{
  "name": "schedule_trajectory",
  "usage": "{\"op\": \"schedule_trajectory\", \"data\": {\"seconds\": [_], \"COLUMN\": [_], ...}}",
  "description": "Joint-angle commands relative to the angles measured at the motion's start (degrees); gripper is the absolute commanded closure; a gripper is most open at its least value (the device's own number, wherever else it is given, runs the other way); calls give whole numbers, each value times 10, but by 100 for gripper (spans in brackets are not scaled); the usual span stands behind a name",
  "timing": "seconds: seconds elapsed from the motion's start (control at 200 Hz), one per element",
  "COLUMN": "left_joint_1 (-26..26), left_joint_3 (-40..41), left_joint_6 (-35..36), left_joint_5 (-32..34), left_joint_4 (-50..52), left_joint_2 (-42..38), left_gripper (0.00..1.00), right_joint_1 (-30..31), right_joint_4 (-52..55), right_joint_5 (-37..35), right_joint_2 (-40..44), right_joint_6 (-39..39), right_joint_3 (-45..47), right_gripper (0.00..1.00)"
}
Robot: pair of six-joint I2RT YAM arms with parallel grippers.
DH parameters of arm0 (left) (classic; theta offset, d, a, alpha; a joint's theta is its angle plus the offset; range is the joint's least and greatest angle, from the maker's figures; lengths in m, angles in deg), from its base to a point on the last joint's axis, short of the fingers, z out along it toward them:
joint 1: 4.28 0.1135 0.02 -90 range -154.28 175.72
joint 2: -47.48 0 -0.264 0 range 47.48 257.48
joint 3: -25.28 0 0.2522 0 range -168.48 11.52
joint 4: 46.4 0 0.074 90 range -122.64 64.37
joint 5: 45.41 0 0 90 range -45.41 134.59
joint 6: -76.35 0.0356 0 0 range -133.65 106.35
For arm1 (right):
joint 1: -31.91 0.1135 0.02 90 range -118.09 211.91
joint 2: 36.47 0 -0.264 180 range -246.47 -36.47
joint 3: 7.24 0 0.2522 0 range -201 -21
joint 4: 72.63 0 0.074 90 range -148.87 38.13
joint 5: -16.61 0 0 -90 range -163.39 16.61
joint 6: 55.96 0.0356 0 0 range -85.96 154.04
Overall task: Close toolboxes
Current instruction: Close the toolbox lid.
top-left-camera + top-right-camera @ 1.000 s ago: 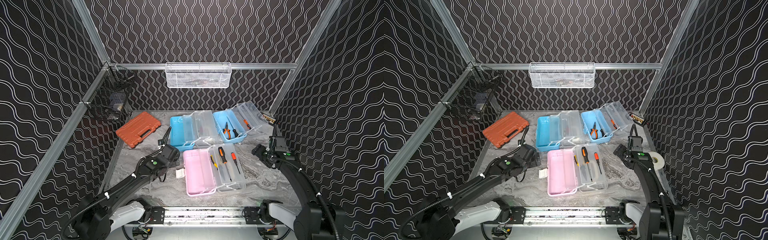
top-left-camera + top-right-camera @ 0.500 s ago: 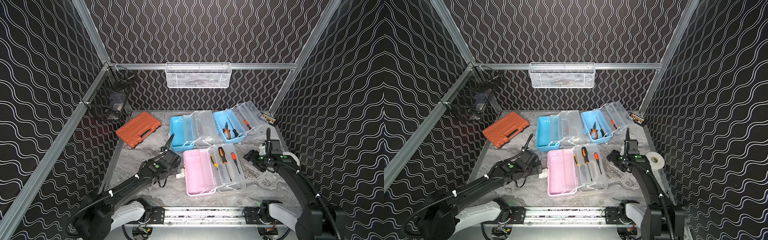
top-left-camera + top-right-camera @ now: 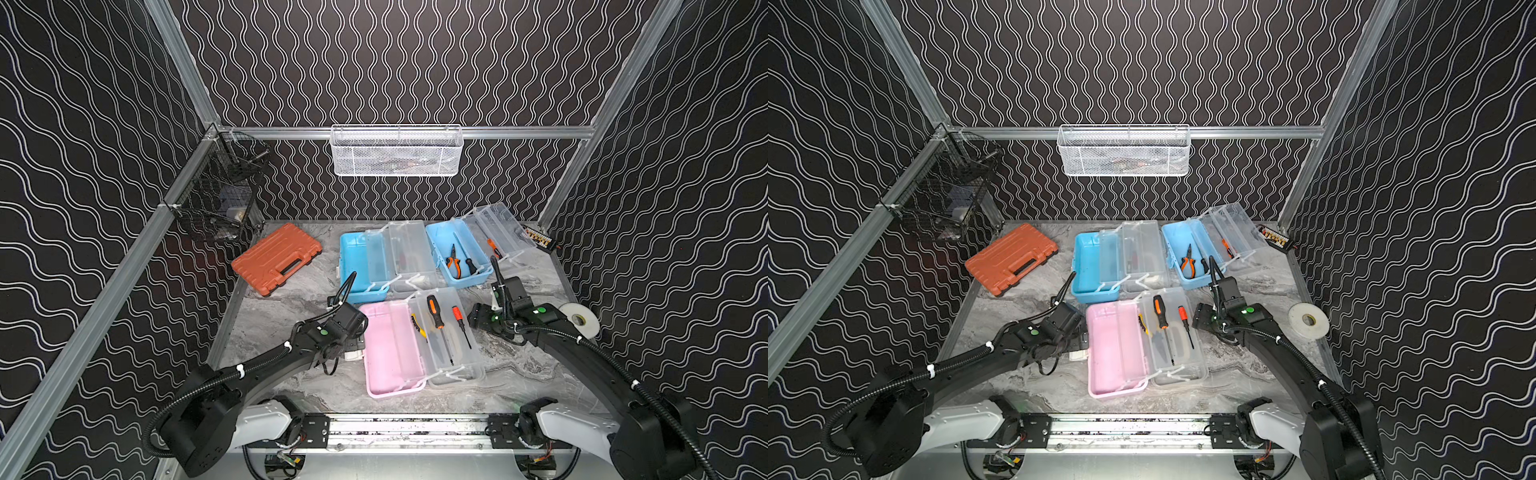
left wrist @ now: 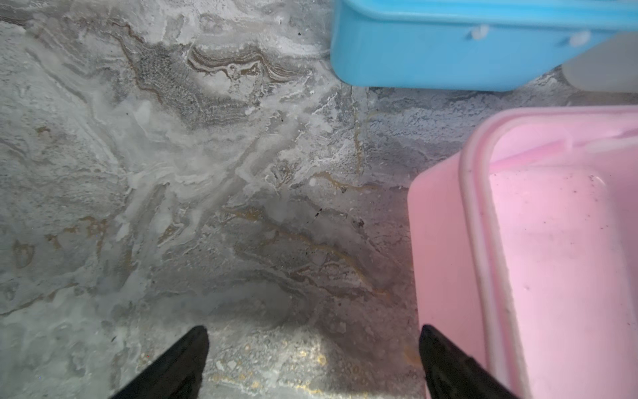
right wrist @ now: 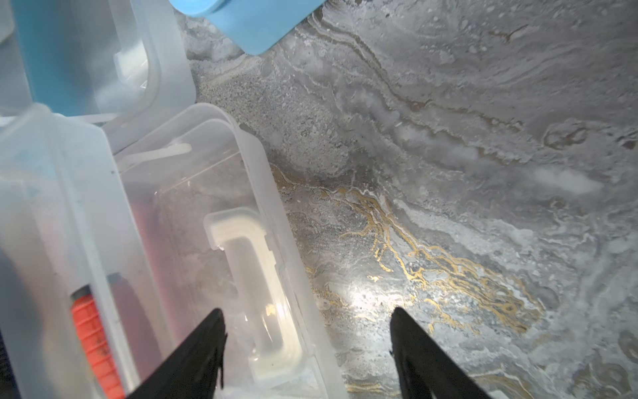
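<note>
Pink toolbox [image 3: 386, 353]: near centre of the table [image 3: 282, 316], fully open. The pink base is on the left, the clear tray and clear lid [image 5: 207, 214] are splayed flat to the right. Not closed yet.

Right gripper [image 5: 307, 324]: empty, jaws well apart, low at the lid's right rim. One finger is over the lid by its white handle [image 5: 262, 276], the other over bare table. Judgement: placed to catch that rim and fold the lid leftward over the base.

Left gripper [image 4: 314, 342]: empty, jaws wide, low beside the base's left wall, with one fingertip just beside the pink plastic. Judgement: a brace so the box does not slide when the lid swings.

Large screwdriver [image 3: 433, 306] and small screwdriver [image 3: 457, 313] lie loose in the tray and could shift as it folds.

Far-left blue toolbox [image 3: 353, 266] and far-right blue toolbox [image 3: 440, 241] are both open too. The far-left one's clear parts sit just beside the pink box's far end, so clearance is tight.

Orange case [image 3: 276, 257] is far left and the tape roll [image 3: 577, 318] is right; both are well apart from the work.
</note>
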Motion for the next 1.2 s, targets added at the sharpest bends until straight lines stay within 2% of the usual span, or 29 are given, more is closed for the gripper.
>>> {"op": "schedule_trajectory", "data": {"seconds": [0.0, 0.215, 0.426, 0.846, 1.197], "left_joint_1": [-7, -22, -32, -43, -46], "left_joint_3": [5, 4, 0, 3, 7], "left_joint_6": [-12, -17, -20, -24, -24], "left_joint_5": [-10, -5, -1, 7, 7], "left_joint_4": [-25, -34, -41, -43, -49], "left_joint_2": [5, 22, 31, 30, 26], "left_gripper": [1, 1, 1, 1, 1], "right_joint_1": [19, 48, 107, 189, 215], "right_joint_4": [11, 7, 11, 40, 29], "right_joint_5": [5, 10, 11, -52, -14], "right_joint_2": [0, 8, 5, -15, -12], "right_joint_6": [7, 9, 13, 19, 29], "right_joint_3": [-11, -34, -57, -108, -129], "right_gripper": [23, 23, 23, 22, 17]}}
